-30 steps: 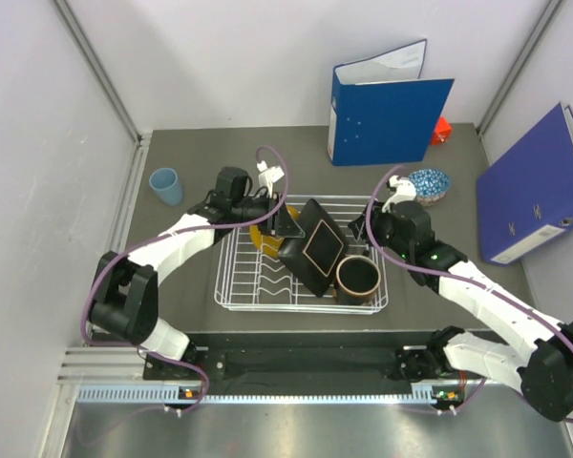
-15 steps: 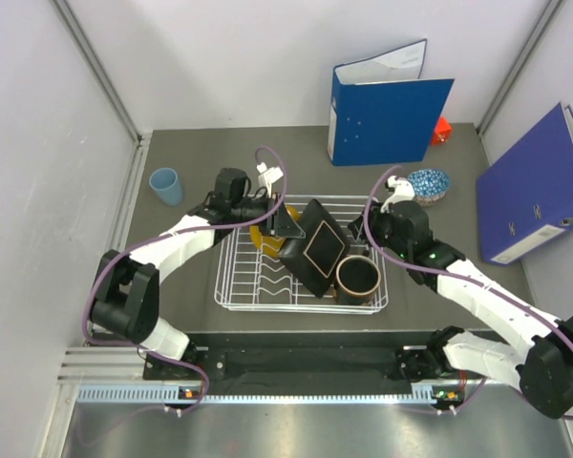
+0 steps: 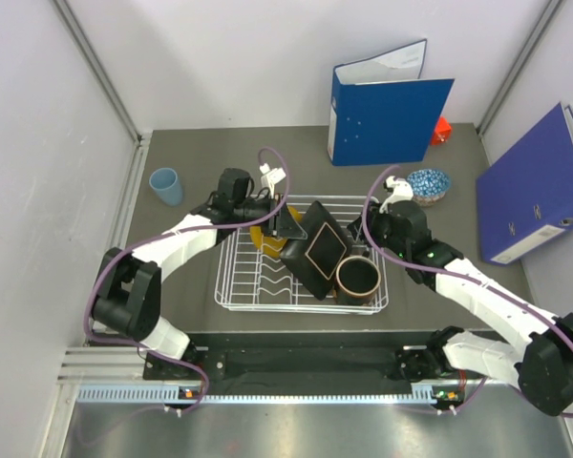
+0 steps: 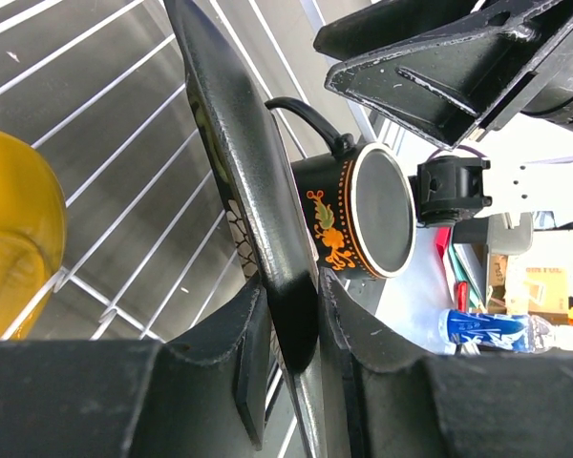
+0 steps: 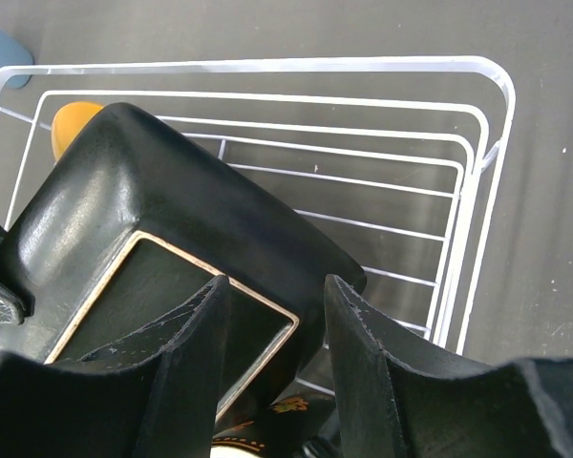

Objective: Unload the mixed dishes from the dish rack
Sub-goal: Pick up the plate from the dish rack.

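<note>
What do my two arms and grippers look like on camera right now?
Both arms match. The left arm and the right arm have white link shells between bulky black joints, and each is trailed by a looping purple cable. The left gripper and right gripper are matte black, with wedge-shaped fingers scuffed pale along their edges.
</note>
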{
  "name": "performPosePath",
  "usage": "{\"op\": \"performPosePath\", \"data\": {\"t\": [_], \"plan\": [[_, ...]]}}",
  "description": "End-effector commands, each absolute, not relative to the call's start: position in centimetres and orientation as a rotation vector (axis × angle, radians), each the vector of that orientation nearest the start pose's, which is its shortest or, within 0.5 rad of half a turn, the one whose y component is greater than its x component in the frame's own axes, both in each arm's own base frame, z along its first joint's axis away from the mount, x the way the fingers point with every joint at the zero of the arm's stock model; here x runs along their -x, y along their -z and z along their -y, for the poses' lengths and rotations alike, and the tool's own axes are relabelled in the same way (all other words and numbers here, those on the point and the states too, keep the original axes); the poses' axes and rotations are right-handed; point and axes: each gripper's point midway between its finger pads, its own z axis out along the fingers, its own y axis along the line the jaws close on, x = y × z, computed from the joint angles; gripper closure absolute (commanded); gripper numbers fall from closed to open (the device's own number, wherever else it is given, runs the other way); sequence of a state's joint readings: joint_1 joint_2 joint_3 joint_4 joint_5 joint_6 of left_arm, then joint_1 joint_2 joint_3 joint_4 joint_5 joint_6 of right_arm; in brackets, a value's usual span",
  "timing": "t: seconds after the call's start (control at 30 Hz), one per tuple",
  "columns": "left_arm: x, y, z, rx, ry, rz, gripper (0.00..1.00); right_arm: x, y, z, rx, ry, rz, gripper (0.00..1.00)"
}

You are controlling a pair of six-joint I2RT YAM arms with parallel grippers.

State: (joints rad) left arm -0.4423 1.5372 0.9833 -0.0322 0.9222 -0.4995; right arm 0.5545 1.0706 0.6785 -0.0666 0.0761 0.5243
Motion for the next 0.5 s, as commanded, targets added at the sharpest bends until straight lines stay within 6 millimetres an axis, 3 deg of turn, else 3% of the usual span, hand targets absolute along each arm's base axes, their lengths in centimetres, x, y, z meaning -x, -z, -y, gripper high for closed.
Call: {"op": "performPosePath", "data": {"t": [0.0, 0.07, 0.3, 0.47], "plan": [[-25.6, -17.1, 29.8, -0.608, 1.446, -2.235, 1.0, -30.1, -18.2, -20.0, -0.008, -0.639, -2.024, 0.56], [-26.1, -18.0, 29.5, -0.59, 1.401, -2.207, 1.0, -30.1, -18.4, -20.0, -0.009, -0.642, -2.018, 0.56], [-27.3, -24.7, 29.2, -0.58, 1.314, -2.056, 1.0, -30.3, -19.4, -20.0, -0.005, -0.641, -2.003, 0.56], [-27.8, -27.0, 29.1, -0.577, 1.285, -2.007, 1.0, -30.2, -20.2, -20.0, -0.003, -0.644, -1.986, 0.56]]}}
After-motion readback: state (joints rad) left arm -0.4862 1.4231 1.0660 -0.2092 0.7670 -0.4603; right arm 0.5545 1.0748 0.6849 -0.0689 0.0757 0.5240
